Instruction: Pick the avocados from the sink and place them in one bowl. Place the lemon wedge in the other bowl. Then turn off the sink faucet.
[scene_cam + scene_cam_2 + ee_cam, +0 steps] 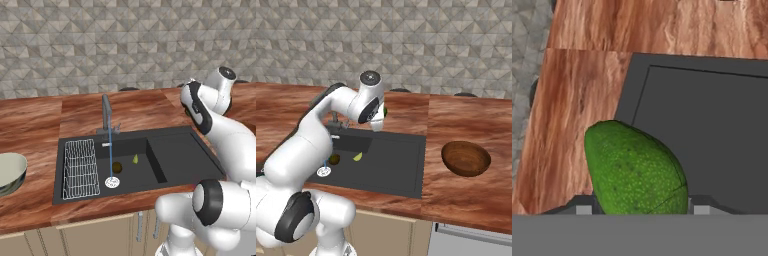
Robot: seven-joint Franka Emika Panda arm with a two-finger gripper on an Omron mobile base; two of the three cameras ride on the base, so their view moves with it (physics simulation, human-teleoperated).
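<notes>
— Two bowls out? What's the surface?

— Yes. Reddish wood counter (35, 120), grey patterned tile wall behind. Pale bowl (10, 172) far left, wooden bowl (466, 158) right of the sink (180, 155). Faucet (106, 114) running onto the drain.

— Fruit?

— Brown avocado (117, 167) and lemon wedge (135, 159) in the basin. Green avocado (637, 170) sits clamped between the gripper (639, 210) tips, above the sink's edge, though the base views hardly show it.
</notes>
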